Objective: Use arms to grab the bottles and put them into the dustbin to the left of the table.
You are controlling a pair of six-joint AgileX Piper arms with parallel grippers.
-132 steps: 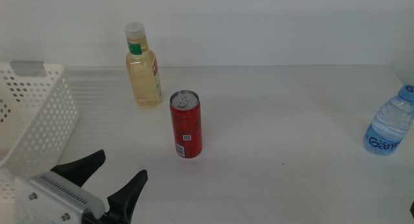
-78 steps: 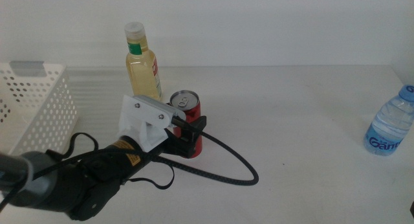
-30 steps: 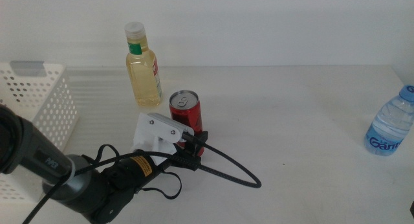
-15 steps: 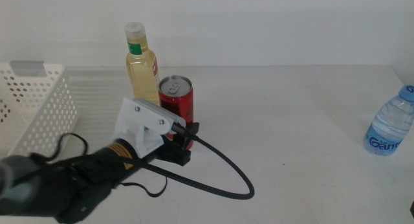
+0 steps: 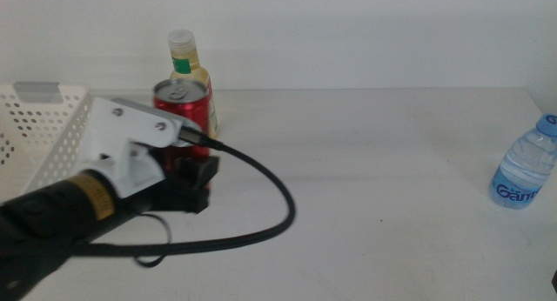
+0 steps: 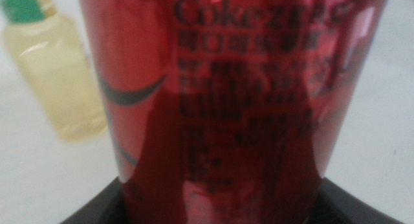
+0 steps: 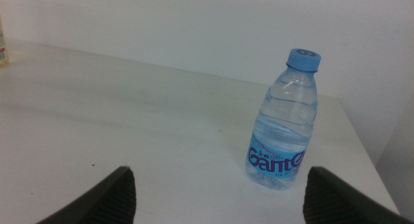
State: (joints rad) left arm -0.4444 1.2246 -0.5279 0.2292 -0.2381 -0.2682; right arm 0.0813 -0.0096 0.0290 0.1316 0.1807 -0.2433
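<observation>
White matte surface (image 5: pixel 374 153) below, my left gripper (image 5: pixel 187 175) clamps the slim red can (image 5: pixel 184 110) aloft beside the white perforated basket (image 5: pixel 43 131); swinging carelessly could clip the yellow-liquid bottle (image 5: pixel 187 75) behind the can. My right gripper (image 7: pixel 217 191) waits, spread wide.

A plain white wall (image 5: pixel 365 31) (no windows in view) rises behind the far edge, evenly and softly lit.

The red can (image 5: pixel 184 105) hides much of the yellow bottle (image 5: pixel 190 64) at upper left. The basket (image 5: pixel 39 127) is cut off at the left edge, the water bottle (image 5: pixel 525 166) at the right.
</observation>
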